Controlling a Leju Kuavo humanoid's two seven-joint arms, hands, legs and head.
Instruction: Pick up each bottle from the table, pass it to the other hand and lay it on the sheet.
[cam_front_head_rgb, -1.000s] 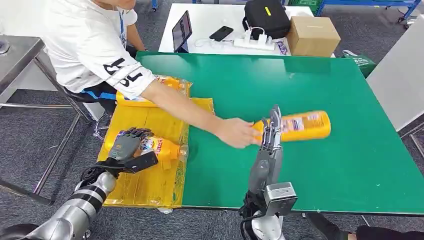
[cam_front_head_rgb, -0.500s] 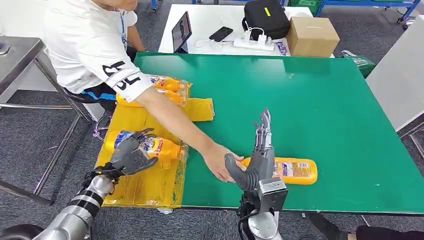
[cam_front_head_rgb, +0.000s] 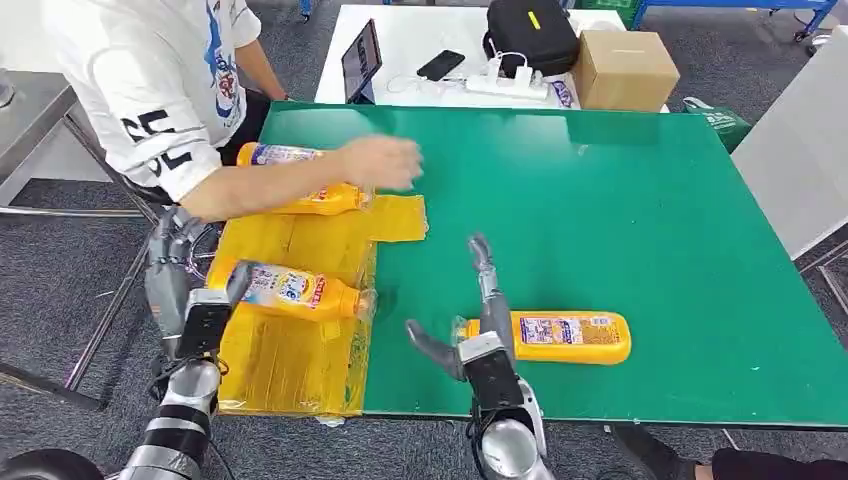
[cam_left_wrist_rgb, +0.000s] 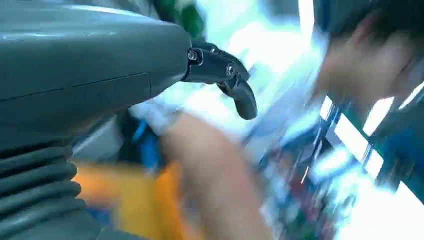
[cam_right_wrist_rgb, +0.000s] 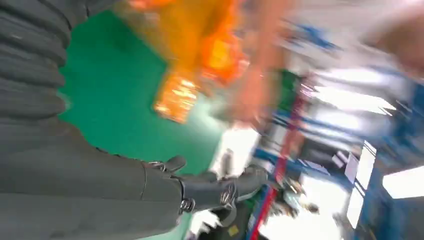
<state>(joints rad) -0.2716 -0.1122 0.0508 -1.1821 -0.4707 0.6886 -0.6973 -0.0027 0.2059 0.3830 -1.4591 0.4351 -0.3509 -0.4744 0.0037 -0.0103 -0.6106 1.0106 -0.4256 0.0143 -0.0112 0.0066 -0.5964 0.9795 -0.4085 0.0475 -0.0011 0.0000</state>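
Observation:
One yellow bottle (cam_front_head_rgb: 562, 337) lies on its side on the green table (cam_front_head_rgb: 620, 200) near the front edge. My right hand (cam_front_head_rgb: 480, 335) stands upright just in front of its cap end, fingers pointing up and thumb spread, holding nothing. A second yellow bottle (cam_front_head_rgb: 287, 290) lies on the yellow sheet (cam_front_head_rgb: 300, 365). My left hand (cam_front_head_rgb: 176, 278) is raised off the sheet's left side, fingers apart and empty. A third bottle (cam_front_head_rgb: 300, 192) lies at the sheet's far end under a person's forearm. Both wrist views are blurred by motion.
A person in a white shirt (cam_front_head_rgb: 150, 90) sits at the table's left corner, one hand (cam_front_head_rgb: 383, 161) over the table beyond the sheet. Behind stands a white table with a tablet (cam_front_head_rgb: 362, 62), a black bag (cam_front_head_rgb: 530, 35) and a cardboard box (cam_front_head_rgb: 624, 70).
The person set the bottle down near the front edge and pulled the arm back toward the far end of the sheet. My left hand moved away from the bottle on the sheet and rose.

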